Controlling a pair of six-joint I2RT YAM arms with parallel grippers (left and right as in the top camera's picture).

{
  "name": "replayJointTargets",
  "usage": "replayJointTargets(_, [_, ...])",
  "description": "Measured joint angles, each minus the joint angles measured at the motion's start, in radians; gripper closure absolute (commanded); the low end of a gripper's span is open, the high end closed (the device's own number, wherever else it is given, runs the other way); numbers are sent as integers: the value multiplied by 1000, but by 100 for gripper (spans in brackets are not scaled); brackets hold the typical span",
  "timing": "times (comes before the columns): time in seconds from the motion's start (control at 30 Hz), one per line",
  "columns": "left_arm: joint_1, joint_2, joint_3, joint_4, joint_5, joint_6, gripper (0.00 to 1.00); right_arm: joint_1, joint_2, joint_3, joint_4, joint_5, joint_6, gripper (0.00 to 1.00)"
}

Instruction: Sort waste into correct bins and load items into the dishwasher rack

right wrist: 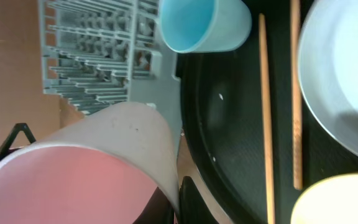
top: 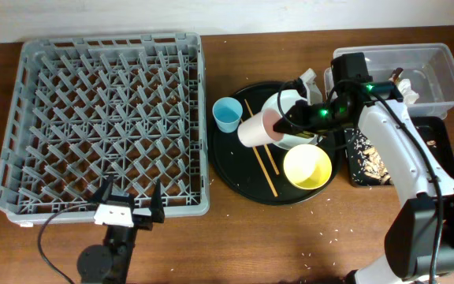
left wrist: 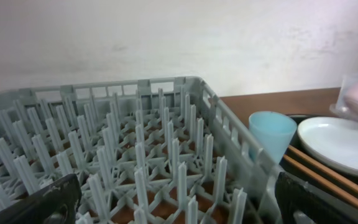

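My right gripper (top: pixel 278 126) is shut on the rim of the white cup with pink inside (top: pixel 257 128), holding it tilted above the round black tray (top: pixel 235 170); the cup fills the lower left of the right wrist view (right wrist: pixel 86 168). On the tray are the light-blue cup (top: pixel 227 114), the pale grey plate (top: pixel 290 106), the yellow bowl (top: pixel 307 167) and two chopsticks (top: pixel 263 162). The grey dishwasher rack (top: pixel 105 118) stands at left. My left gripper (top: pixel 127 207) is open and empty at the rack's front edge. The clear tub (top: pixel 432 71) and the black tray with rice-like leftovers (top: pixel 369 162) are at right.
Loose rice grains lie scattered on the wooden table near the front right (top: pixel 333 233). The left arm's cable (top: pixel 42 237) trails over the table's front left. A white wall stands behind the table.
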Motion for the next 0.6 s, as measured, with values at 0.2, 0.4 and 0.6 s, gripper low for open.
replayJointTargets(0.2, [0, 589, 415, -16, 114, -11, 1, 0, 0, 0, 62, -108, -10, 96])
replayJointTargets(0.4, [6, 1012, 651, -44, 564, -15, 1, 0, 0, 0, 66, -119, -10, 96])
replayJointTargets(0.6, [6, 1031, 653, 68, 1078, -37, 1, 0, 0, 0, 65, -123, -11, 96])
